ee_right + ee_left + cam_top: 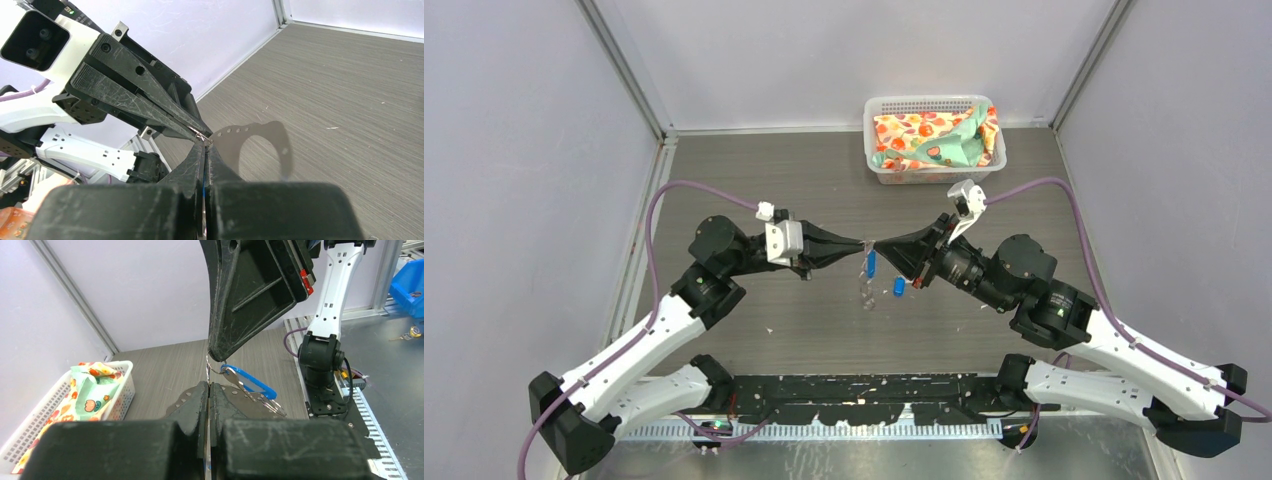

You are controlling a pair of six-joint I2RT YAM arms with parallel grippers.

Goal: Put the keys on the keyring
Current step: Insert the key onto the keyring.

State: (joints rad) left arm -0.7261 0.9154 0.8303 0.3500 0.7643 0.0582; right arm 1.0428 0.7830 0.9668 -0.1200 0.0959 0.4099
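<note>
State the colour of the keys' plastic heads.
The keys have bright blue heads, clearest in the left wrist view.

Basket [924,103] blocks the table's [754,190] far right.

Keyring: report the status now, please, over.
Left gripper, right gripper shut, tip to tip, on thin silvery wire keyring. Blue-headed silver key hangs there. Nothing in the way.

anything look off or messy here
Nothing serious. The black strip at the near edge is ragged and flecked with white, and the cloth in the basket is crumpled. The left gripper and right gripper pinch the keyring in mid-air, a blue key dangling below.
</note>
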